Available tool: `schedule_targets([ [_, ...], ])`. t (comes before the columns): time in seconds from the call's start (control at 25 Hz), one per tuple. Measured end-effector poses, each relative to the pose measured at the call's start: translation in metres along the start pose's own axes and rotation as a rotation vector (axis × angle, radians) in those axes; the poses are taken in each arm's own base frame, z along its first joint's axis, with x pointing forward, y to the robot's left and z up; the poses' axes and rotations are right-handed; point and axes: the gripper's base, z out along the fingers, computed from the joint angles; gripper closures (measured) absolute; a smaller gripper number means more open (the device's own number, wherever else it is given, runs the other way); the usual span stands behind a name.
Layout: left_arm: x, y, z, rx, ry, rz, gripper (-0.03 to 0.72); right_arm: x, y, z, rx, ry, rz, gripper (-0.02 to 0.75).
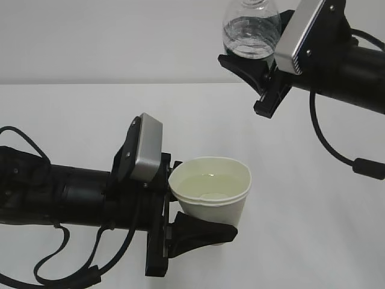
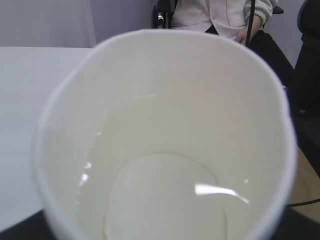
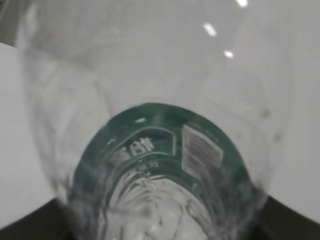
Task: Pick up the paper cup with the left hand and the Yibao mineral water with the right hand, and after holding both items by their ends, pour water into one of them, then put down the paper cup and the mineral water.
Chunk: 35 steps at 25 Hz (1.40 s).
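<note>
The white paper cup [image 1: 212, 194] is held above the table near its base, with my left gripper [image 1: 207, 221] shut on it; one black finger [image 1: 201, 232] shows in front of it. The cup stands upright and holds water. In the left wrist view the paper cup [image 2: 165, 125] fills the frame and hides the fingers. At the upper right, the clear Yibao mineral water [image 1: 251, 31] sits in my right gripper [image 1: 255, 65], held by its lower end, with its top cut off by the frame. The green label [image 3: 150, 145] shows in the right wrist view.
The white table [image 1: 90, 114] spreads below both arms. Black cables [image 1: 328, 141] loop under the right arm. A seated person in white [image 2: 215, 15] is beyond the table's far edge in the left wrist view.
</note>
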Motion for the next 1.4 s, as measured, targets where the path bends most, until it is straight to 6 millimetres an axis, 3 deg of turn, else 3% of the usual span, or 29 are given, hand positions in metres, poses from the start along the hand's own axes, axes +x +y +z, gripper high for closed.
schedule_targets([
  [1.4,0.0,0.0,0.0,0.0,0.0,0.0,0.259,0.0049,-0.003,-0.0002,0.039,0.05,0.235,0.305],
])
